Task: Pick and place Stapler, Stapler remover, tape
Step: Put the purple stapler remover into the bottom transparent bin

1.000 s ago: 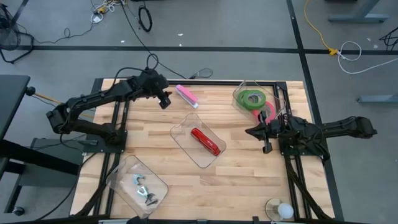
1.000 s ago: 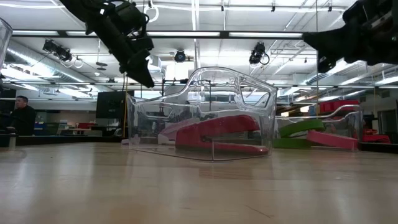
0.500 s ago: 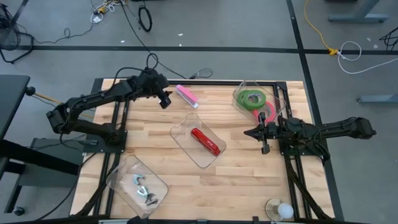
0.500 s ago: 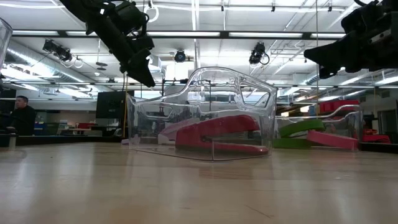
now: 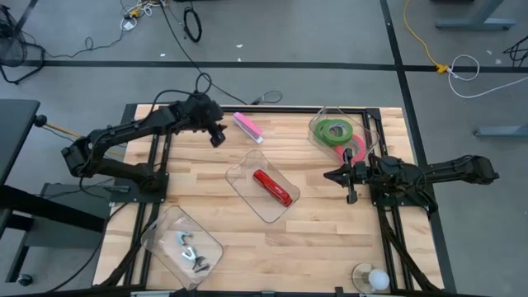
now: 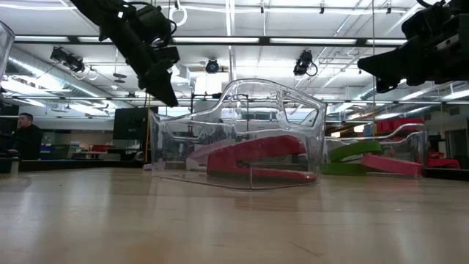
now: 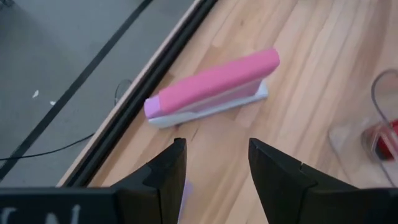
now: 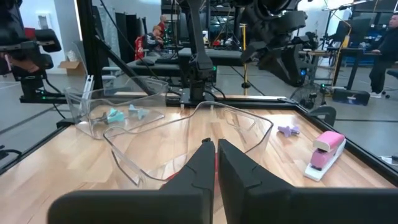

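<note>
A pink stapler [image 5: 247,126] lies flat on the table near the far edge. My left gripper [image 5: 216,134] hangs open above the table just left of it, and the left wrist view shows the stapler [image 7: 211,87] beyond my fingers, untouched. A red stapler [image 5: 272,187] lies in a clear tray [image 5: 247,169] at mid-table. Green tape [image 5: 334,130] and red-pink tape [image 5: 356,148] sit in a clear container at the far right. Stapler removers [image 5: 188,247] lie in another clear tray at the near left. My right gripper [image 5: 330,175] is shut, held level right of the middle tray and holding nothing.
A small purple piece [image 8: 286,130] lies on the table near the pink stapler [image 8: 326,149]. A black frame rail [image 7: 155,74] runs along the far edge. Bare wood lies between the trays. A white ball [image 5: 377,279] sits off the near right corner.
My right gripper has tipped a little, its fingertips sinking slightly and reaching a bit toward the table's left; it stays shut.
</note>
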